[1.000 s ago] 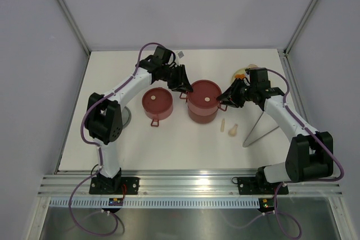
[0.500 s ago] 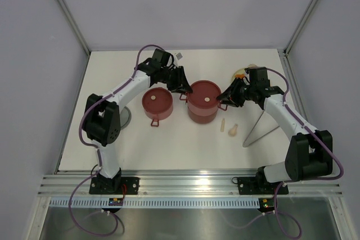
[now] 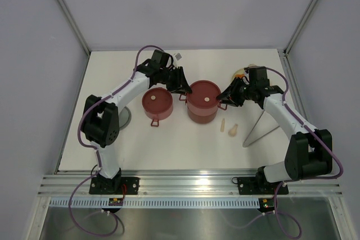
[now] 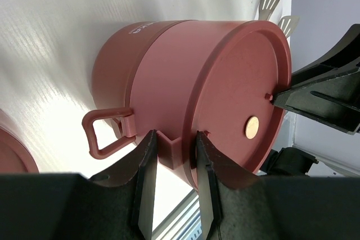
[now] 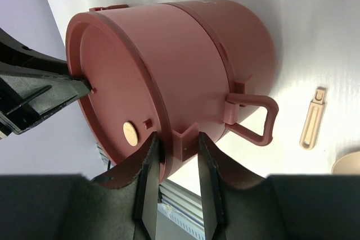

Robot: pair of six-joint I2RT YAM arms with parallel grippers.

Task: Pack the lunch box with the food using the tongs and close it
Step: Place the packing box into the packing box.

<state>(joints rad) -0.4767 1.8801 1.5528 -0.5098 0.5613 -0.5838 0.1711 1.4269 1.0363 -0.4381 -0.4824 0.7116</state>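
The lunch box stands mid-table as two stacked dark-red bowls under a red disc lid. My left gripper is shut on a rim tab at the stack's left top edge, seen close in the left wrist view as tab between the fingers. My right gripper is shut on the opposite tab. A third lidded bowl sits to the left. The tongs lie on the table at the right. Small beige food pieces lie between stack and tongs.
A cream plate with small bits sits behind the right gripper, mostly hidden. A grey lid lies partly under the left arm. Enclosure walls and posts ring the white table.
The left arm's elbow has drifted slightly left. Both grippers and the stack have stayed put.
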